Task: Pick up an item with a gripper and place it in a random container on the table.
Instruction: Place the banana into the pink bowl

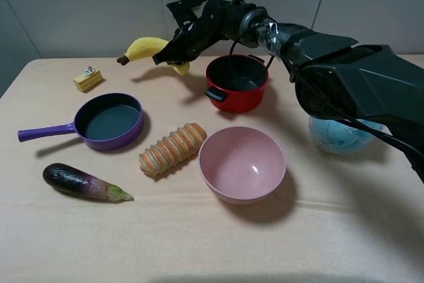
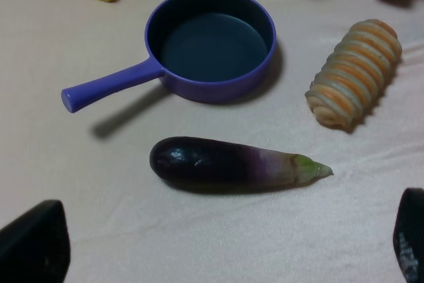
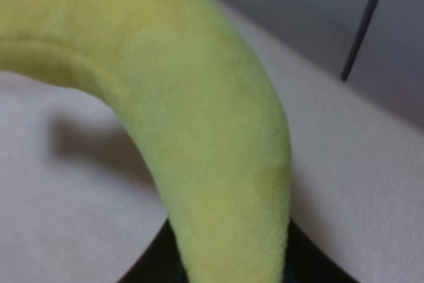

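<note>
Exterior high: your right gripper (image 1: 173,54) is clamped on the yellow banana (image 1: 149,49) in the upper middle of the frame. It holds the banana clear of the surface (image 1: 199,250), close to the far edge and just left of the red pot (image 1: 238,99). The pink bowl (image 1: 242,164) sits low and centre-right, with the bread roll (image 1: 172,149) just beside its left rim. You have a broad bare strip across the bottom of the frame. The purple pan (image 1: 109,120) and the eggplant (image 1: 83,182) fill the left side.

Left wrist: your left gripper (image 2: 222,243) stands wide, with its fingertips at the two lower corners. The eggplant lies between them, further up the frame.

Right wrist: the banana fills the frame and black jaws pinch it at the bottom edge. Its shadow falls apart from it on the cloth.
</note>
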Controlling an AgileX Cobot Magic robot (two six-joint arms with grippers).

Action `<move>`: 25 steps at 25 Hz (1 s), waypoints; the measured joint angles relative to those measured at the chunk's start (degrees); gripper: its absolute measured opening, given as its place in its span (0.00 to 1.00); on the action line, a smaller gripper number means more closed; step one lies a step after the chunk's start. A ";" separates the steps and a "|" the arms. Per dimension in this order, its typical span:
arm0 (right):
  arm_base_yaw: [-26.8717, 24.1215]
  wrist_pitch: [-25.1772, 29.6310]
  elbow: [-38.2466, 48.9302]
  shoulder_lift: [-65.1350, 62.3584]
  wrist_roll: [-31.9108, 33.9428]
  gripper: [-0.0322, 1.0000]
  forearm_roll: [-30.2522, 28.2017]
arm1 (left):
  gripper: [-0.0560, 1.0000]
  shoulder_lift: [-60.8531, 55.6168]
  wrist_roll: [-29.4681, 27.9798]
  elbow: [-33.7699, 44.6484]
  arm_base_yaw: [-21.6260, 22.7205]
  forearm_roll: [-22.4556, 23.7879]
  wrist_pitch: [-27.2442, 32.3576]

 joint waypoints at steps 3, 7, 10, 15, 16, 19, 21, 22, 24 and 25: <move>0.00 2.25 -1.74 -0.28 0.06 0.16 0.00 | 0.99 0.00 0.00 0.00 0.00 0.00 0.00; 0.00 5.65 -2.14 -1.76 0.17 0.16 -1.47 | 0.99 0.00 0.00 0.00 0.00 0.00 0.00; 0.00 8.34 -2.36 -3.53 0.17 0.16 -3.80 | 0.99 0.00 0.00 0.00 0.00 0.00 0.00; 0.00 13.52 -2.41 -6.65 0.17 0.16 -6.96 | 0.99 0.00 0.00 0.00 0.00 0.00 0.00; 0.00 14.71 -2.46 -7.39 0.17 0.16 -7.35 | 0.99 0.00 0.00 0.00 0.00 0.00 0.00; 0.00 17.71 -2.46 -9.37 0.17 0.16 -8.32 | 0.99 0.00 0.00 0.00 0.00 0.00 0.00; 0.00 19.49 -2.46 -10.72 0.17 0.16 -9.44 | 0.99 0.00 0.00 0.00 0.00 0.00 0.00; 0.00 20.50 -2.46 -11.23 0.17 0.16 -9.94 | 0.99 0.00 0.00 0.00 0.00 0.00 0.00; 0.00 22.33 -2.46 -12.58 0.11 0.16 -10.55 | 0.99 0.00 0.00 0.00 0.00 0.00 0.00; 0.00 23.35 -2.46 -13.14 -0.06 0.16 -10.60 | 0.99 0.00 0.00 0.00 0.00 0.00 0.00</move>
